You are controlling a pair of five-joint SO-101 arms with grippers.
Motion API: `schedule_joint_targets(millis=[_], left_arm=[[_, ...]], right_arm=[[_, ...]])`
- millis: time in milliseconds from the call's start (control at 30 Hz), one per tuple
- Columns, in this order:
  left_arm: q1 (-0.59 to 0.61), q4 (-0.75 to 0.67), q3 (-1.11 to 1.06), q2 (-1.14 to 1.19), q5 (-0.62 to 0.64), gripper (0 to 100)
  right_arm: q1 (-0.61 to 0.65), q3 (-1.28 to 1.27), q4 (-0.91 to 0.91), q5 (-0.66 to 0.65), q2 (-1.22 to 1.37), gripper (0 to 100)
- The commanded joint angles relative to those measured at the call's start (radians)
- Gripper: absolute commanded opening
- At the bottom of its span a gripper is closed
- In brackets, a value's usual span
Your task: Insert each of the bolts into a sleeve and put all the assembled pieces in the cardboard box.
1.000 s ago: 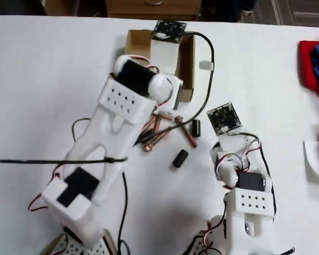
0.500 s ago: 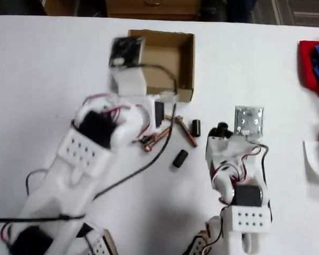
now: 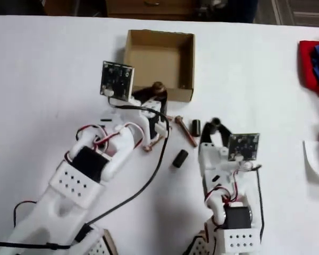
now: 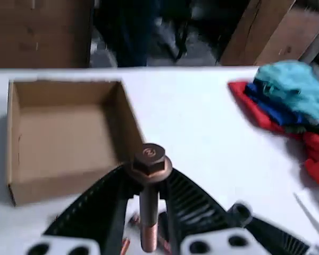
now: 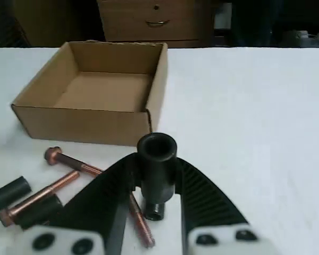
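On the left, grips a bolt point(image 4: 149, 212) upright, head up, in the left gripper's point(image 4: 149, 183) fingers, just before the box's point(image 3: 175, 94) front wall. Midway, has loose bolts point(image 3: 185, 130) and two sleeves point(image 3: 180, 158) lying on the worktop point(image 3: 53, 64). On the right, clamps a sleeve point(image 5: 157, 151) upright in the right gripper's point(image 5: 156, 178) fingers, near those loose parts.

The open cardboard box point(image 3: 158, 59) sits far. One copper bolt point(image 4: 149, 204) and one black sleeve point(image 5: 157, 162) stand upright, gripped; spare bolts point(image 3: 185, 132) and sleeves point(image 3: 180, 158) lie just nearer.
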State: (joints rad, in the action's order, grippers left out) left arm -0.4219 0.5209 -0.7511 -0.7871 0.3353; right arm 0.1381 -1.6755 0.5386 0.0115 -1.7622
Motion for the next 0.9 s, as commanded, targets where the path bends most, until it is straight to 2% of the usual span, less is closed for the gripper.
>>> schedule_joint_targets(millis=[0, 100, 200, 333, 467, 667, 867], left_arm=[[0.002, -0.106, 0.042, 0.014, -0.011, 2], [0.002, -0.133, 0.108, 0.118, -0.008, 2], [-0.025, -0.112, 0.217, 0.207, 0.020, 2], [-0.100, -0.032, 0.383, 0.264, 0.071, 2], [-0.153, 0.051, 0.499, 0.269, 0.072, 2], [-0.203, 0.117, 0.516, 0.276, 0.071, 2], [-0.203, 0.048, 0.415, 0.278, 0.068, 2]], right_arm=[[0.079, -0.002, -0.114, -0.002, -0.008, 2.3], [0.096, -0.020, -0.262, -0.003, 0.001, 2.3], [0.094, -0.020, -0.323, -0.003, 0.002, 2.3], [0.094, -0.020, -0.321, -0.005, 0.004, 2.3], [0.090, -0.020, -0.277, -0.100, 0.035, 2.3], [0.090, -0.021, -0.395, -0.123, 0.157, 2.3], [0.099, -0.021, -0.433, -0.123, 0.211, 2.3]])
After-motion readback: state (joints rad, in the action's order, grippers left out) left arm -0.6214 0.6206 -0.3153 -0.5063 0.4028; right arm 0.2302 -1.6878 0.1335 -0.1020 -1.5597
